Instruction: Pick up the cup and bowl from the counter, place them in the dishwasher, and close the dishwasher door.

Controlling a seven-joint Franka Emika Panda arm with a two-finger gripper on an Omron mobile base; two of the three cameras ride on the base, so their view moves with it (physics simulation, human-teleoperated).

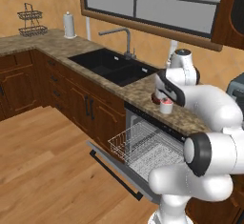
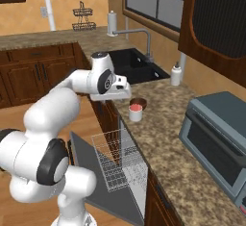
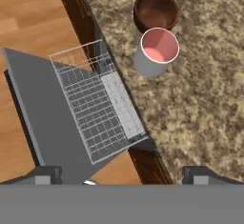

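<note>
The white cup (image 3: 157,51) with a pink-red inside stands upright on the speckled counter (image 3: 205,104), close to its front edge. The dark brown bowl (image 3: 156,11) sits right behind it, nearly touching. Both show in the right base view too, cup (image 2: 136,111) and bowl (image 2: 140,102). The dishwasher door (image 1: 114,167) lies dropped open, and the white wire rack (image 1: 143,144) is pulled out over it. My gripper (image 3: 124,174) hangs over the counter's edge, above and short of the cup (image 1: 166,105). It is open, with nothing between its widely spread fingertips.
A black double sink (image 1: 112,66) with a faucet lies left of the dishwasher. A white soap dispenser (image 2: 176,74) stands behind the bowl. A blue-grey toaster oven (image 2: 216,138) fills the counter to the right. Wall cabinets hang overhead.
</note>
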